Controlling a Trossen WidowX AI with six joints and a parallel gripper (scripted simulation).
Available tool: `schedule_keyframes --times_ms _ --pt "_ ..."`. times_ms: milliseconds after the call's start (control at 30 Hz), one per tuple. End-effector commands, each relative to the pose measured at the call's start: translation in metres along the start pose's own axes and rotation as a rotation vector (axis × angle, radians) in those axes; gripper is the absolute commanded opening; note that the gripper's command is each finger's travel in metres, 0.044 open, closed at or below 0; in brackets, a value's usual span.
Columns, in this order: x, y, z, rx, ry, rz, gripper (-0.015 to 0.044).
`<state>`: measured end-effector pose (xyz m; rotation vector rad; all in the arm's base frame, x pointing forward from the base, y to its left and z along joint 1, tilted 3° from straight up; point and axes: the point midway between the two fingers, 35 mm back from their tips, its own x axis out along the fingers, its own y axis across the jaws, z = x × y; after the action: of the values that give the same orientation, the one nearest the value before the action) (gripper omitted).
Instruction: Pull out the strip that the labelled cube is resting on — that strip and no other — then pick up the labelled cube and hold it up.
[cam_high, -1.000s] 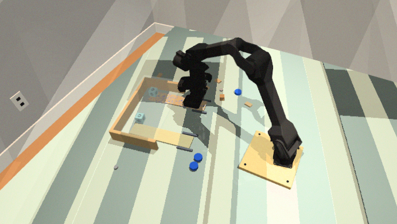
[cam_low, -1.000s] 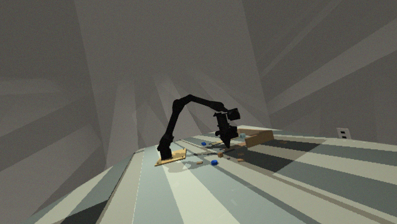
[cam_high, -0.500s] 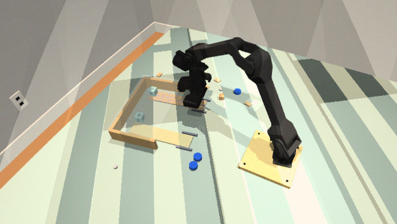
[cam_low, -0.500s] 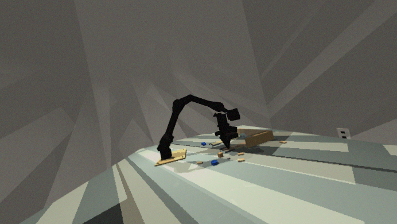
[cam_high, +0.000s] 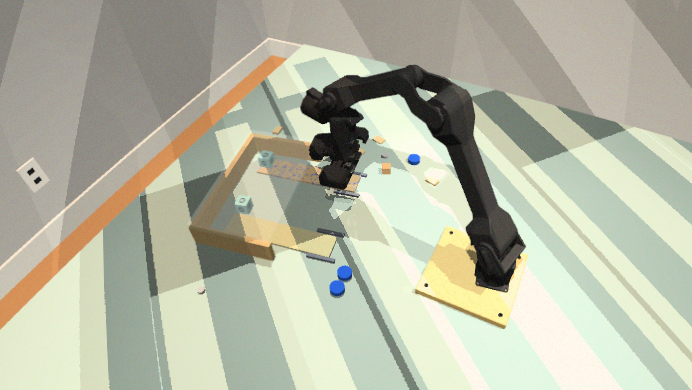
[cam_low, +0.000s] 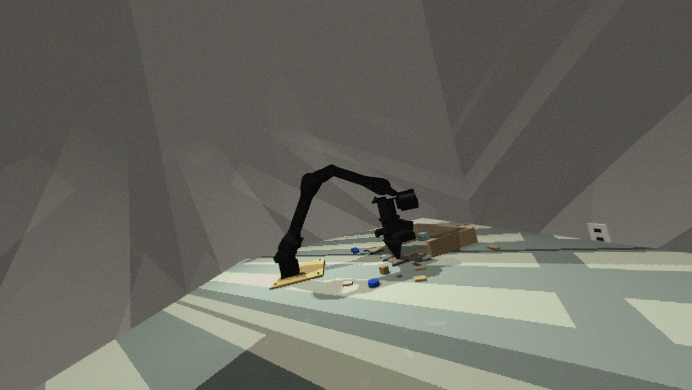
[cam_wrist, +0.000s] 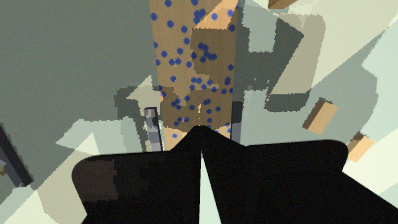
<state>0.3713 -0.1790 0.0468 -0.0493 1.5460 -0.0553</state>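
Observation:
A tan strip with blue dots (cam_high: 290, 171) (cam_wrist: 195, 60) lies inside a low three-sided wooden wall (cam_high: 218, 196) (cam_low: 450, 242). A pale blue cube (cam_high: 266, 159) (cam_low: 422, 235) rests on the strip's far end. A second pale blue cube (cam_high: 243, 204) stands farther forward, near a plain tan strip (cam_high: 305, 239). Both cubes carry a dark mark that I cannot read. My gripper (cam_high: 337, 184) (cam_low: 397, 255) (cam_wrist: 199, 130) is shut, its tips down at the dotted strip's near end between two short grey bars (cam_wrist: 152, 125) (cam_wrist: 236, 120). I cannot see the strip clamped between the fingers.
Blue discs lie at the back right (cam_high: 413, 159) and at the front (cam_high: 344, 272) (cam_high: 337, 288). Small tan blocks (cam_high: 386, 168) (cam_high: 432, 177) are scattered to the right. Dark bars (cam_high: 330, 231) (cam_high: 320, 257) lie by the plain strip's end. The arm stands on a yellow plate (cam_high: 450, 280).

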Motion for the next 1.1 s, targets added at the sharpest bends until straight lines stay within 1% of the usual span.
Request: schedule_keyframes --times_ms 0,1067 --pt "0.0013 0.0008 0.0000 -0.004 -0.001 0.004 0.0000" --pt "0.0045 0.0006 0.0006 -0.004 -0.001 0.004 0.0000"
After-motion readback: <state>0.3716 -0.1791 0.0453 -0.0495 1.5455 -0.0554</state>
